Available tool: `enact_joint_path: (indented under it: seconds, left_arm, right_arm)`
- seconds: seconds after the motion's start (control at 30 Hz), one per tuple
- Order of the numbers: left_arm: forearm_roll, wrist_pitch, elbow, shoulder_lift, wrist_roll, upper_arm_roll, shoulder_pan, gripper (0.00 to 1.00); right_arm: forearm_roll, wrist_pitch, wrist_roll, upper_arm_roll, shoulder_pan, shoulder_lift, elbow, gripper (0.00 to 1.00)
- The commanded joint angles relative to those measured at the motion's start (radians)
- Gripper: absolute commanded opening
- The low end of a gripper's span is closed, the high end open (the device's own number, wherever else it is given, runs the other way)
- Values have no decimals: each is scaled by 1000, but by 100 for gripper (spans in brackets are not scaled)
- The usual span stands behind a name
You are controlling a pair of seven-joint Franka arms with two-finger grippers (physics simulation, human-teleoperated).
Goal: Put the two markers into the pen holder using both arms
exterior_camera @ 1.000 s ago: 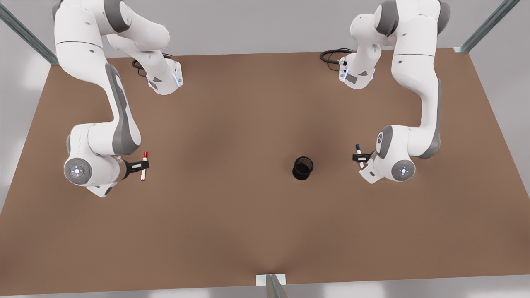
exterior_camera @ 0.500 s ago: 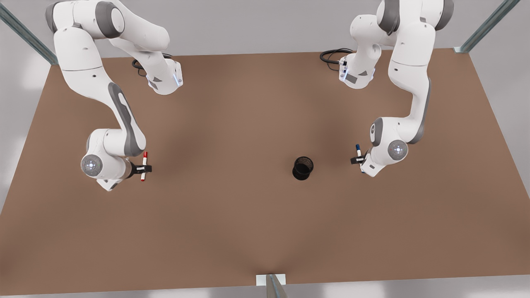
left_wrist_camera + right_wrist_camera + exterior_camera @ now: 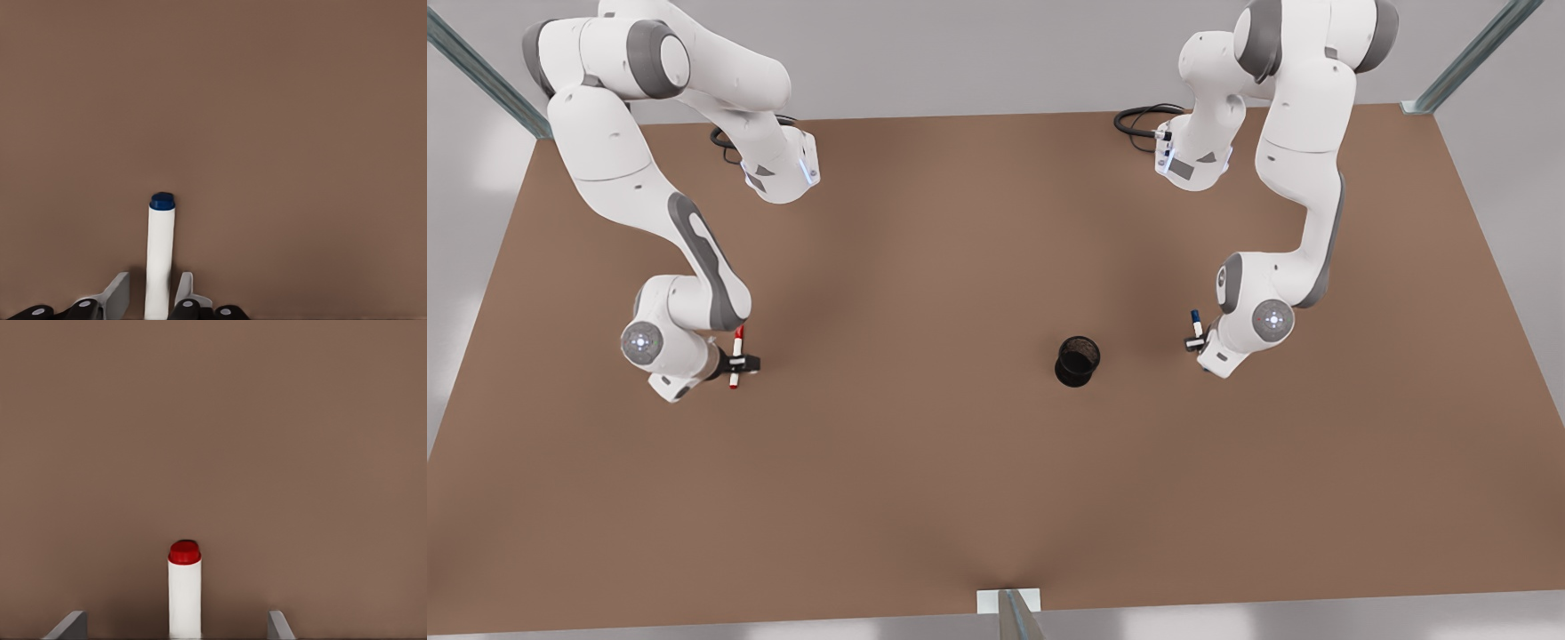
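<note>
I've got both arms low over the brown tabletop (image 3: 925, 462). My left gripper (image 3: 1195, 341), black two-finger w/ white tips, is on the front view's right, just right of the small black round mesh pen holder (image 3: 1077, 360) but apart from it. It straddles the white-barrelled marker w/ dark blue cap (image 3: 1197, 324); in the left wrist view the fingers (image 3: 115, 298) sit close on either side of the blue marker (image 3: 160, 260), partly apart w/ slim gaps, not clamped as far as I can see. My right gripper (image 3: 738, 363) is on the front view's left, well apart from the holder, over the white-barrelled marker w/ red cap (image 3: 736, 356). In the right wrist view its fingertips (image 3: 67, 625) stand wide apart, red marker (image 3: 184, 593) centred between, untouched. Both markers lie flat on the table, outside the holder.
</note>
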Motion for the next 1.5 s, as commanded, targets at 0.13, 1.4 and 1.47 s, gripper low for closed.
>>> enact_joint_path:
  seconds: [0.13, 1.4, 1.47]
  left_arm:
    - [-1, -3, -8, -2, 48, 0, 0, 51]
    - [-35, -357, 335, -72, -713, -84, -77, 25]
    - [-32, -357, 375, -80, -874, -75, -138, 25]
  right_arm:
    - [0, 52, -13, 2, -9, -25, -45, 100]
    - [0, 48, -39, 2, -9, -11, -22, 38]
    - [0, 48, -39, 2, -9, -11, -22, 36]
